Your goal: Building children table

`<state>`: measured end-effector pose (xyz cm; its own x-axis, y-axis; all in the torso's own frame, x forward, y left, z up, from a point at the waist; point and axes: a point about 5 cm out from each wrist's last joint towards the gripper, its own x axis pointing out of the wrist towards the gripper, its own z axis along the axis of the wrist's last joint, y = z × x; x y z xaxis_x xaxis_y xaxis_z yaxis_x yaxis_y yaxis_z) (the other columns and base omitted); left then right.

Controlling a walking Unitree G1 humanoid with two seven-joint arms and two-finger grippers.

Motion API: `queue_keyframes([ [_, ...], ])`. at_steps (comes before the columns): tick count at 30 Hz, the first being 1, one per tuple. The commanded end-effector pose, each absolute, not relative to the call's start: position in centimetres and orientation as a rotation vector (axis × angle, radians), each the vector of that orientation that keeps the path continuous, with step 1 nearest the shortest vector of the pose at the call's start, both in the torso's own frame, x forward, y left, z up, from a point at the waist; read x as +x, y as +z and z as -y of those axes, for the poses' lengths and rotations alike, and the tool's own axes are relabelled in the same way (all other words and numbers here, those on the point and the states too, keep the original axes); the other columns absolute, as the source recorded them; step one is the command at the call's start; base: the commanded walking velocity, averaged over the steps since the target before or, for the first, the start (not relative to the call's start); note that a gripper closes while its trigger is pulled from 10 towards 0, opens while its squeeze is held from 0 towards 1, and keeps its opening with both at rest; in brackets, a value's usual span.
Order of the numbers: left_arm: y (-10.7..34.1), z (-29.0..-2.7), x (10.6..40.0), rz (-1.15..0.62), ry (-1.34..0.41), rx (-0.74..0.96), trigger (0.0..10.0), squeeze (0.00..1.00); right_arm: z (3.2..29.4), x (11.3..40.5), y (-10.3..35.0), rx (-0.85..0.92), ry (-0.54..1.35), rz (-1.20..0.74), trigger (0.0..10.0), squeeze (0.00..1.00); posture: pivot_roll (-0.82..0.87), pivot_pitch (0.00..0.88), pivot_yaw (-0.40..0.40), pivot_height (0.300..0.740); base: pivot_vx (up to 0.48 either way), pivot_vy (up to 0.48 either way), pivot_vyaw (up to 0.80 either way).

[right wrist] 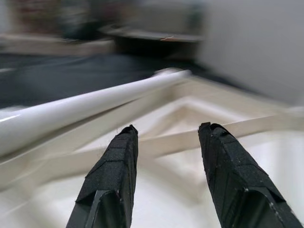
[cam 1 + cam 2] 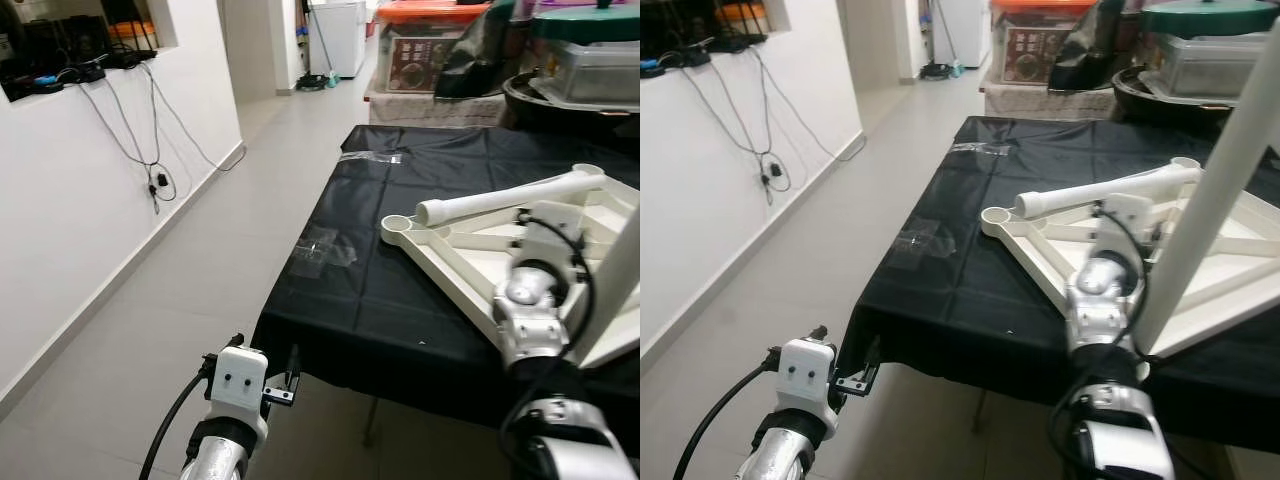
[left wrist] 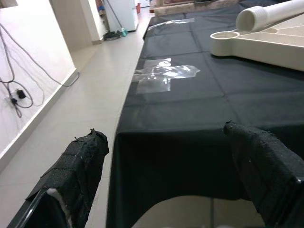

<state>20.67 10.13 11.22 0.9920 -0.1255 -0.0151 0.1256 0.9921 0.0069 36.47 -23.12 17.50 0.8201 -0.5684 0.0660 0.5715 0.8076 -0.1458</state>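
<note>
Tabletop (image 2: 480, 262) upside down on the black-covered table (image 2: 340, 300), legs only partly fitted.

One white leg (image 2: 1215, 190) seems to stand up from the near corner, though the view cuts it off; another leg (image 2: 505, 197) lies loose across the ribbed underside, and the corner socket (image 2: 397, 224) is bare. The right gripper (image 1: 166, 142) hovers over the underside, fingers apart and holding nothing. The left gripper (image 3: 166, 175) hangs wide open off the table's edge.

Silver arms, white wrist housing (image 2: 240, 378), black cable, black-fingered tools.
</note>
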Motion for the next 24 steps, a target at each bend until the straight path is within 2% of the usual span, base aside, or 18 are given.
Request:
queue_keyframes([
  [1, 10.8, -10.3, 20.6, -0.039, -0.117, 0.007, 10.0, 0.00, 21.9, 37.0, 18.2, -0.122, -0.538, 0.050, 10.0, 0.00, -0.03, 0.013, 0.030, 0.740, 0.000, 0.000, 0.00],
  [4, 10.8, -10.4, 20.6, -0.040, -0.118, 0.008, 10.0, 0.00, 20.5, 37.3, 18.2, -0.087, -0.461, 0.055, 10.0, 0.00, -0.02, 0.012, 0.030, 0.740, 0.000, 0.000, 0.00],
  [5, 10.8, -10.4, 20.7, -0.039, -0.118, 0.009, 10.0, 0.00, 18.5, 37.5, 18.4, -0.053, -0.351, 0.078, 10.0, 0.00, -0.01, 0.011, 0.023, 0.740, 0.000, 0.000, 0.00],
  [6, 10.8, -10.4, 20.7, -0.039, -0.118, 0.009, 10.0, 0.00, 18.5, 37.5, 18.4, -0.053, -0.351, 0.078, 10.0, 0.00, -0.01, 0.011, 0.023, 0.740, 0.000, 0.000, 0.00],
  [8, 10.8, -10.3, 20.6, -0.038, -0.116, 0.009, 10.0, 0.00, 15.4, 37.6, 18.9, -0.034, -0.152, 0.115, 10.0, 0.00, -0.01, 0.011, 0.007, 0.740, 0.000, 0.000, 0.00],
  [9, 10.8, -10.3, 20.6, -0.038, -0.116, 0.009, 10.0, 0.00, 15.4, 37.6, 18.9, -0.034, -0.152, 0.115, 10.0, 0.00, -0.01, 0.011, 0.007, 0.740, 0.000, 0.000, 0.00],
  [10, 10.9, -10.2, 20.6, -0.037, -0.115, 0.007, 10.0, 0.00, 14.2, 37.7, 19.3, -0.033, -0.081, 0.120, 10.0, 0.00, -0.01, 0.014, 0.007, 0.740, 0.000, 0.000, 0.00],
  [15, 10.9, -9.9, 20.4, -0.036, -0.117, 0.001, 10.0, 0.00, 12.9, 38.2, 19.6, -0.047, 0.004, 0.107, 10.0, 0.00, -0.02, 0.023, 0.006, 0.740, 0.000, 0.000, 0.00],
  [17, 11.1, -9.6, 20.1, -0.035, -0.121, -0.008, 10.0, 0.00, 12.2, 39.5, 18.5, -0.135, 0.065, -0.047, 10.0, 0.00, -0.01, 0.039, -0.009, 0.740, 0.000, 0.000, 0.00],
  [21, 11.2, -9.5, 20.0, -0.034, -0.122, -0.012, 10.0, 0.00, 12.1, 39.9, 18.1, -0.158, 0.074, -0.106, 10.0, 0.00, -0.01, 0.039, -0.009, 0.740, 0.000, 0.000, 0.00],
  [22, 11.4, -9.3, 19.6, -0.033, -0.126, -0.014, 10.0, 0.00, 12.8, 40.5, 18.2, -0.184, 0.066, -0.145, 10.0, 0.36, 0.01, 0.066, -0.023, 0.740, 0.000, 0.000, 0.00],
  [23, 11.4, -9.3, 19.6, -0.033, -0.126, -0.014, 10.0, 0.00, 12.8, 40.5, 18.2, -0.184, 0.066, -0.145, 10.0, 0.36, 0.01, 0.066, -0.023, 0.740, 0.000, 0.000, 0.00],
  [24, 11.5, -9.1, 19.2, -0.032, -0.130, -0.016, 10.0, 0.00, 13.5, 41.0, 18.6, -0.202, 0.055, -0.166, 10.0, 1.00, 0.01, 0.074, -0.026, 0.740, 0.000, 0.000, 0.00],
])
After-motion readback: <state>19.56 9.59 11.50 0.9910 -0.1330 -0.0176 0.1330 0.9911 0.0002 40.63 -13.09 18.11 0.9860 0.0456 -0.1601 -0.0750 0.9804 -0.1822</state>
